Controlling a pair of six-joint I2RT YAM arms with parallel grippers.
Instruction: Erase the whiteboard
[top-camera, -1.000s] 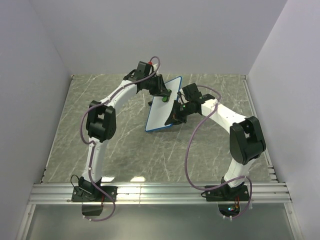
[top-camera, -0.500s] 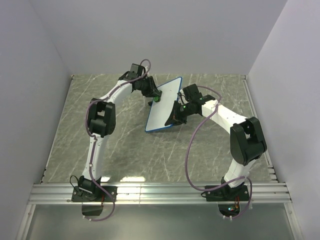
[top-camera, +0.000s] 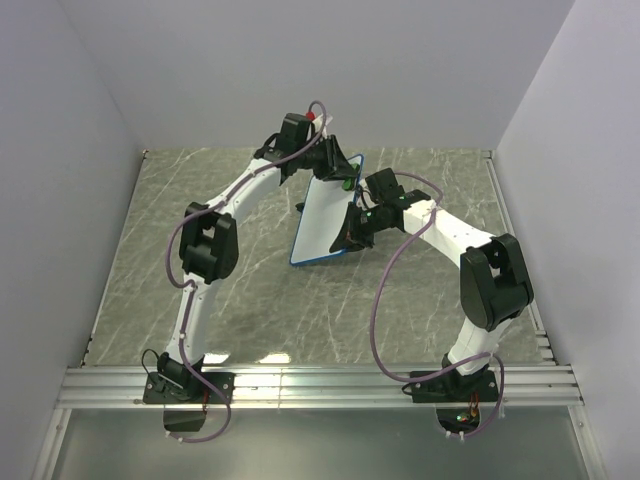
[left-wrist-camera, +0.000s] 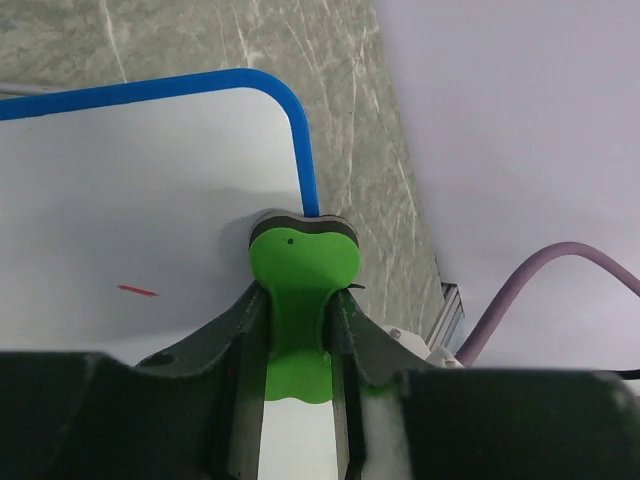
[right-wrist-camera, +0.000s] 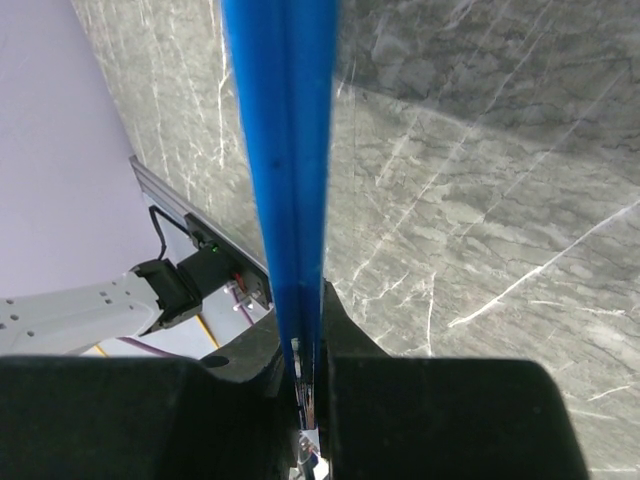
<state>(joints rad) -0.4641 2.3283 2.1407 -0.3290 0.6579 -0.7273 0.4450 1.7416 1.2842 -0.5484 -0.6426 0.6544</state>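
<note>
The small blue-rimmed white whiteboard stands tilted mid-table, right gripper clamped on its edge. The left gripper — clamped on the green eraser block — presses its corner, a thin red stroke at nine o'clock.

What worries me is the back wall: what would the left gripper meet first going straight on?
The whiteboard, it seems: the left gripper holds the eraser tip against its face by the blue rim, near a corner. Depth is unclear.

White, blue-rimmed whiteboard with red mark; green eraser; grey-veined table
</note>
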